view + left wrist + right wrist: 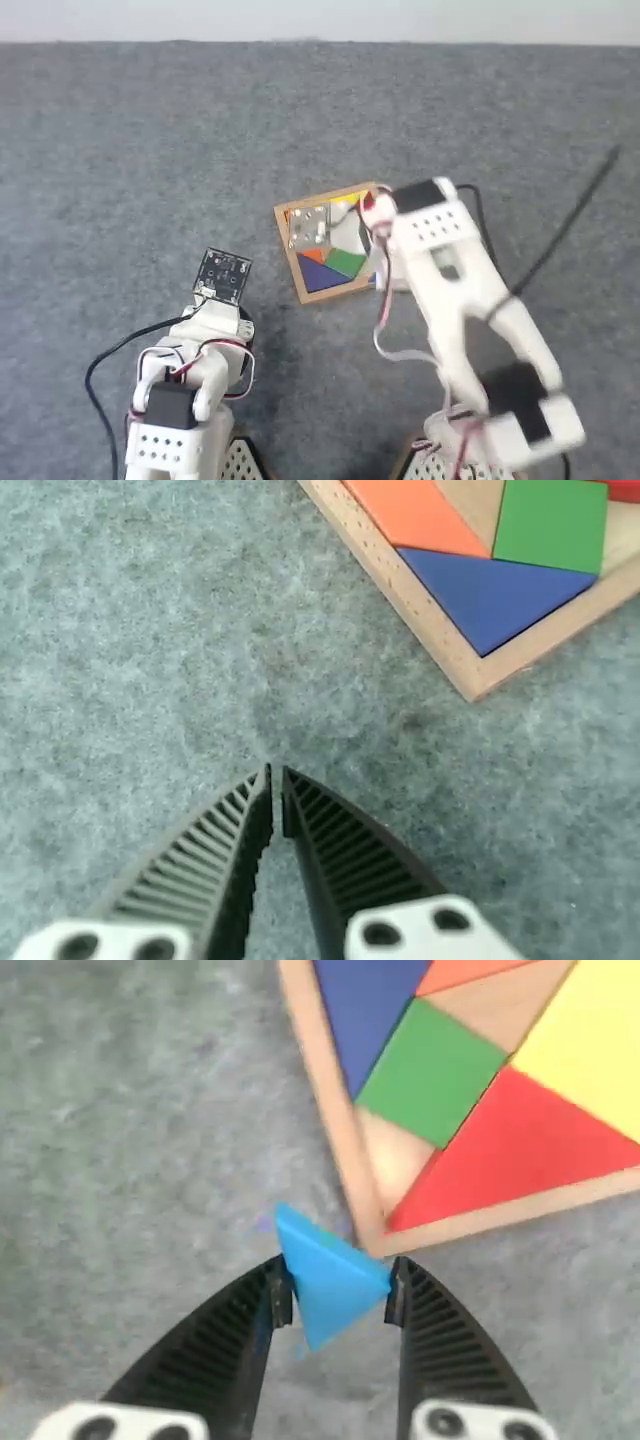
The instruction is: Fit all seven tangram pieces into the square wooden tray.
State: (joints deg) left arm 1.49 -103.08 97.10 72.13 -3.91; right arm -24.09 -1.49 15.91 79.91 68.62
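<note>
The tray lies near the middle of the grey worktop, turned at an angle. From above, the right arm covers the tray's right side and hides its own jaws. The arm's camera board covers the tray's far left part, so the pieces there cannot be made out.

The right jaws are partly open and grip a light-blue triangle by two of its sides. It sits just outside a corner of the tray, over the carpet. Whether it touches the carpet or the rim cannot be told.

Inside the tray, this view shows a green square, with a dark-blue triangle on one side and a red triangle on another. A yellow piece beyond the red one is cut off at the picture's edge. Bare wood shows in a small gap between the green square, the red triangle and the rim.

The left jaws are closed on nothing, with only a thin slit between the tips. They are above bare carpet, near another corner of the tray. There an orange piece, the dark-blue triangle and the green square show, the orange piece cut off by the frame.
</note>
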